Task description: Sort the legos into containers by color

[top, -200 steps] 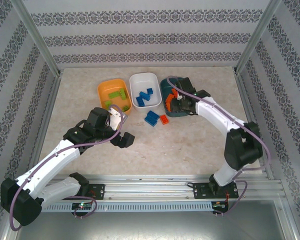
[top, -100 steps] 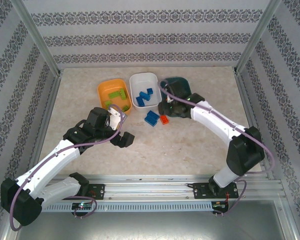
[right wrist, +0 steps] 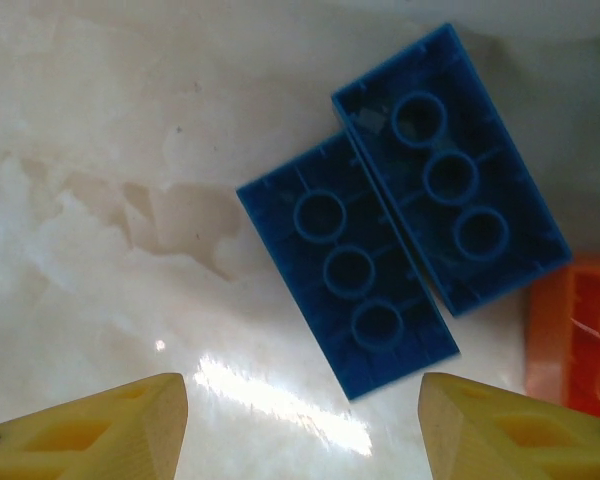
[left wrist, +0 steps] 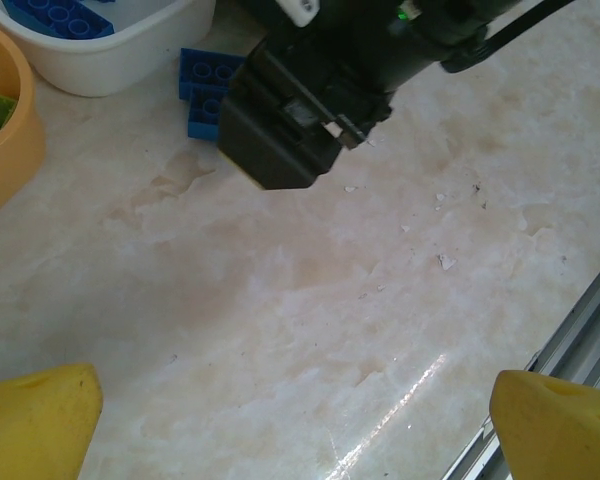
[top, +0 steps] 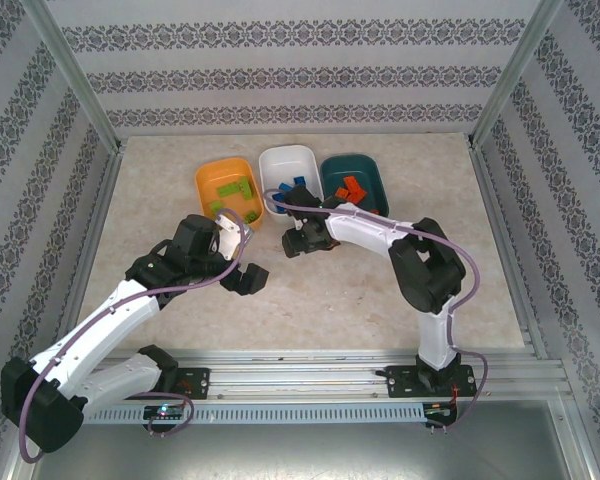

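Two blue legos (right wrist: pixel 352 283) lie side by side, hollow side up, on the marble table, and an orange-red lego (right wrist: pixel 578 335) sits at their right. My right gripper (right wrist: pixel 302 432) hovers open just above them, nothing between its yellow fingers (right wrist: pixel 115 430). From above, that gripper (top: pixel 298 243) is in front of the white container (top: pixel 280 158). The orange container (top: pixel 208 178) holds green legos (top: pixel 228 195), the white one blue legos (top: pixel 290 186), the teal container (top: pixel 372 172) orange-red legos (top: pixel 352 188). My left gripper (top: pixel 248 278) is open over bare table, near-left of the blue pair (left wrist: pixel 205 85).
In the left wrist view, the black body of the right gripper (left wrist: pixel 300 110) hangs over the blue pair, with the white tub (left wrist: pixel 110 60) and the orange tub (left wrist: pixel 5 150) to the left. A metal rail (top: pixel 310 375) runs along the near edge. Patterned walls enclose the table.
My right arm has swung left from the teal container to above the blue legos on the table, and its jaws have widened. The left arm has stayed put.
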